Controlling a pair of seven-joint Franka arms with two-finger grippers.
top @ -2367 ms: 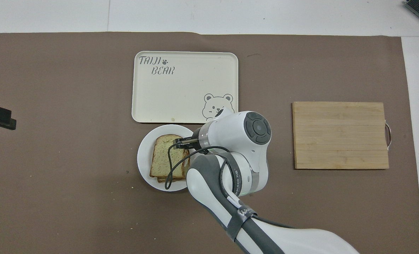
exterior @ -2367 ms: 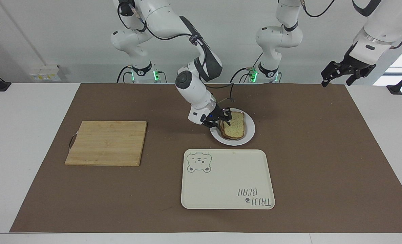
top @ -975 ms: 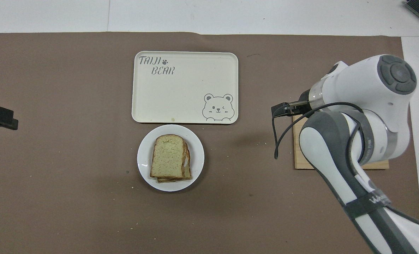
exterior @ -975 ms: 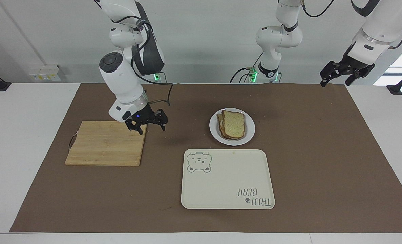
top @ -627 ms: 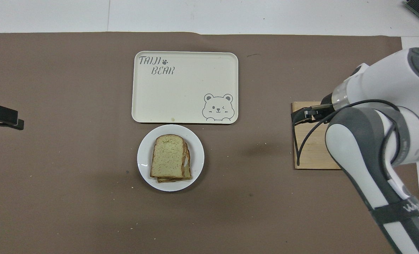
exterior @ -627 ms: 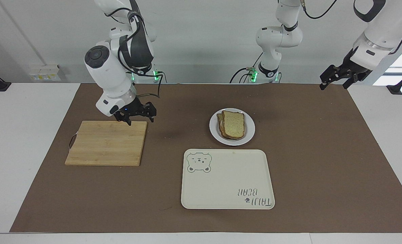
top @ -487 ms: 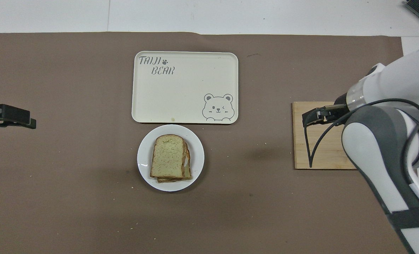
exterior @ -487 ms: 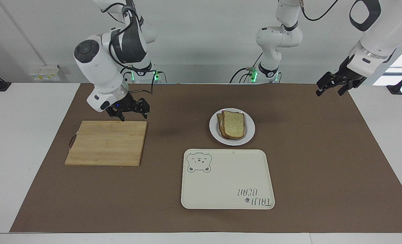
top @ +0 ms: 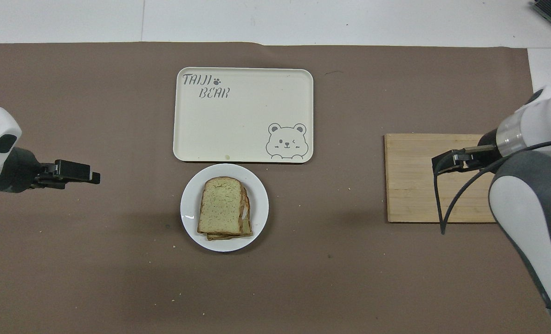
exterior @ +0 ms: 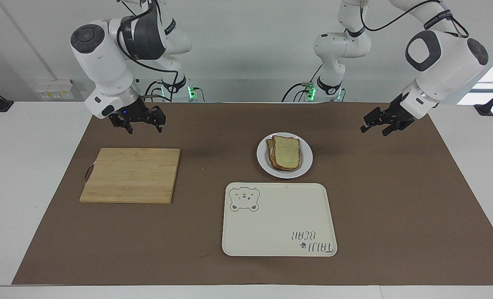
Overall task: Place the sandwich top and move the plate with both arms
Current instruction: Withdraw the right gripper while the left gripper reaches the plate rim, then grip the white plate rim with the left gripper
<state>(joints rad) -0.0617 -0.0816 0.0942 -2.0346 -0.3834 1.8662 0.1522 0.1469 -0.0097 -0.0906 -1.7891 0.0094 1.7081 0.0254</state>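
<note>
Facing view: sandwich top point(exterior: 287, 153) stacked on plate point(exterior: 306, 164), mid-mat; left gripper point(exterior: 382, 123) and right gripper point(exterior: 138, 120) aloft, open, empty — uneven lift might slide slices.

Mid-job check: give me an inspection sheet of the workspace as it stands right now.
Surface: brown mat over a white table, a few crumbs.
Job's things: sandwich top lies on the stack on the plate, beside the tray.
Clutter: bear tray, bare; cutting board, bare.
Grippers: right gripper open, empty, raised over the board; left gripper open, empty, over the mat at its arm's end.
Cables: black cable loops at the right wrist.
Surroundings: wall socket, clamps at table edges.
</note>
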